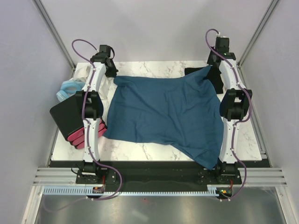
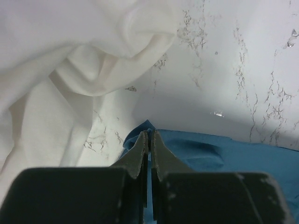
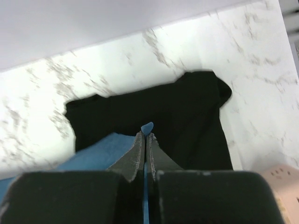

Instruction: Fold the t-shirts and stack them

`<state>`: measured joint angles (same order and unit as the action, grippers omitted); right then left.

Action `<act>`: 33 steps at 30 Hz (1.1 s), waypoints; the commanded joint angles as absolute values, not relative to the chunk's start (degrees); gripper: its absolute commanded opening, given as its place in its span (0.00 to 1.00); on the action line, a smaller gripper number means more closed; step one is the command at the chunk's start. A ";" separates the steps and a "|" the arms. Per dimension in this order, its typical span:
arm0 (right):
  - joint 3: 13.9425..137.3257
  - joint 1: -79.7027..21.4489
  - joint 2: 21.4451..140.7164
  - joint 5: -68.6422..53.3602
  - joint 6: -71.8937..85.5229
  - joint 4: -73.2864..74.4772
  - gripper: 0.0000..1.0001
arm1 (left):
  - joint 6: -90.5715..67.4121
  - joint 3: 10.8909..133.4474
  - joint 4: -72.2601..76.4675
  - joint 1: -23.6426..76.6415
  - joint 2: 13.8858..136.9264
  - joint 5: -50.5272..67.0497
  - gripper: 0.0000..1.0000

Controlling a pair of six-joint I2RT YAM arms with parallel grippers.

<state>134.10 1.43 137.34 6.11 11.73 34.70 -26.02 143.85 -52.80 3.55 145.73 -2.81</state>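
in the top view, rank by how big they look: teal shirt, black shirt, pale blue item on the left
1. teal shirt, spread across most of the table.
2. black shirt, partly hidden by the teal shirt and right arm.
3. pale blue item. Its visible area looks close to the black shirt's, so 2 and 3 are unsure.

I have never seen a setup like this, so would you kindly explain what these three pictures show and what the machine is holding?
Two white robot arms are bolted at the near edge of a marble table. The top picture looks down from above; the other two come from cameras on each wrist. The left pincer and the right pincer are each shut on a far corner of the teal-blue shirt, which lies spread between them. A black shirt lies folded at the far right, under that corner. White cloth lies bunched near the left pincer. A pale blue item lies at the left edge.
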 commanded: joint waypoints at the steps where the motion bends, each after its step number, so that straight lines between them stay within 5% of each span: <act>1: 138.87 0.35 137.55 0.80 13.79 29.63 0.00 | -24.26 145.81 -51.33 3.34 144.32 -3.69 0.02; 7: 139.75 -1.58 139.13 -2.80 16.43 26.81 0.00 | -24.43 145.20 -51.24 3.43 144.14 -1.85 0.02; 9: 139.48 -1.84 140.00 -3.51 17.84 26.11 0.11 | -24.61 144.76 -51.24 3.60 143.88 -1.76 0.02; 12: 139.74 -2.02 140.97 -4.31 18.54 25.23 0.00 | -24.43 144.76 -51.33 3.87 143.61 -2.37 0.02; 17: 140.71 -2.02 141.85 -2.38 18.81 23.03 0.00 | -24.35 145.72 -50.71 3.78 143.17 -3.78 0.02; 19: 141.77 -2.02 142.38 -0.36 18.72 22.94 0.13 | -24.35 146.25 -50.45 3.69 143.79 -3.34 0.05; 23: 141.86 -1.85 140.98 2.90 16.44 21.62 0.64 | -23.64 146.51 -50.01 3.60 143.97 -3.34 0.29; 26: 141.68 -0.79 138.62 2.37 16.43 21.18 0.39 | -22.85 146.69 -49.83 3.43 142.13 -4.30 0.40; 29: 137.91 -0.44 133.01 1.85 17.14 20.05 0.48 | -23.20 145.29 -49.57 3.34 137.65 -4.83 0.42; 33: 131.24 -0.61 125.52 -3.42 18.19 20.21 0.48 | -23.64 139.51 -49.39 3.43 130.71 -0.99 0.42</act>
